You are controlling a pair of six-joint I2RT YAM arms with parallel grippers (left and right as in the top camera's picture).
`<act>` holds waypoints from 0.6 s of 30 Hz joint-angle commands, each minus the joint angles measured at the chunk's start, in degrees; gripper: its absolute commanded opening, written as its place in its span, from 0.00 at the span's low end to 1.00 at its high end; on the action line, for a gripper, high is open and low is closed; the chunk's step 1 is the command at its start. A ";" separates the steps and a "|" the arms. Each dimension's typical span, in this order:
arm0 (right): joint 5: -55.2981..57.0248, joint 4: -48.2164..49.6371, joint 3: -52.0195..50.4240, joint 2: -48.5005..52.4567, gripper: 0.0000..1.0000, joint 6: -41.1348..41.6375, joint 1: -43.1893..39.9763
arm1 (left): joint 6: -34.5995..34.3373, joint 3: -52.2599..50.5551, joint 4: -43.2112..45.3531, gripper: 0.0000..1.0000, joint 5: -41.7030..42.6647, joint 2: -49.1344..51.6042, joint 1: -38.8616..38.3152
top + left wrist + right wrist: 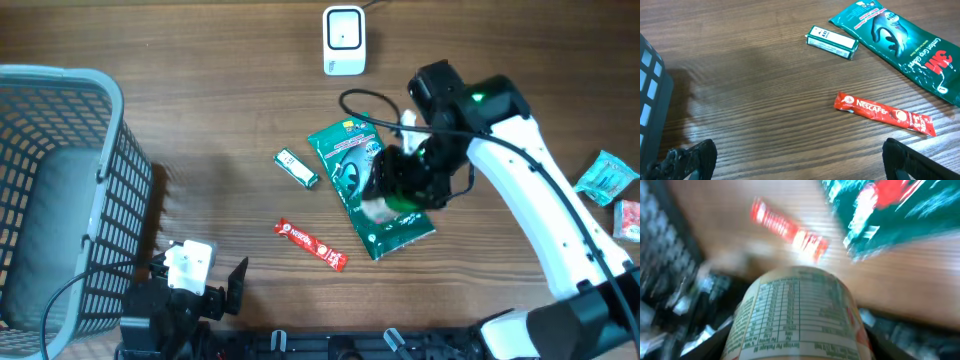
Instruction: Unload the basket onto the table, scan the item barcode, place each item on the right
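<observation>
Round container (800,315), nutrition-table label showing, gripped in the right end effector (400,190) right over the green packet (345,150); white scanner (343,40) stands beyond that packet.

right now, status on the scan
Left fingers open, beside basket. Right fingers shut on can above green packet. Scanner further on, not yet reached.

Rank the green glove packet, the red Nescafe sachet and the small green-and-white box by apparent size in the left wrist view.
1. Green glove packet, largest, though cropped by the frame.
2. Red Nescafe sachet.
3. Small green-and-white box; it lies farther from the camera, so that gap is unsure.
</observation>
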 commanded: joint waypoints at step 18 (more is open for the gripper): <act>32.83 76.87 0.13 17.18 0.70 -5.18 1.33 | -0.33 -0.07 0.22 1.00 0.50 -0.31 0.20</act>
